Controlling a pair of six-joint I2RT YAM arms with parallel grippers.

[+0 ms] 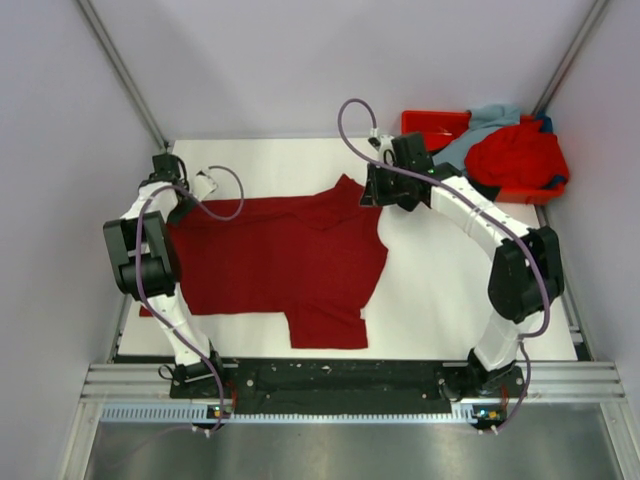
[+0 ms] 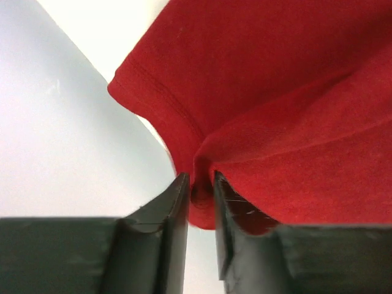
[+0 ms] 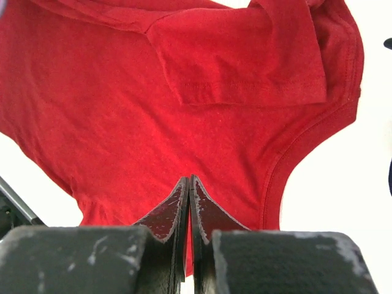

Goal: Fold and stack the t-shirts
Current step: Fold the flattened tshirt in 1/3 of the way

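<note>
The dark crimson t-shirt (image 1: 270, 260) lies spread on the white table, hem to the left and collar to the right. One sleeve points toward the near edge. My left gripper (image 1: 190, 203) is at the shirt's far left corner. In the left wrist view it (image 2: 199, 184) is slightly open at a bunched fold of the hem (image 2: 275, 92). My right gripper (image 1: 372, 190) is at the far shoulder. In the right wrist view it (image 3: 188, 181) is shut above the cloth (image 3: 122, 110) beside the collar, with the far sleeve folded over the body.
An orange-red plastic tray (image 1: 430, 125) stands at the back right. It holds a heaped bright red shirt (image 1: 515, 155) and a pale grey-blue shirt (image 1: 485, 122). Grey walls close in on both sides. I cannot make out the black shirt.
</note>
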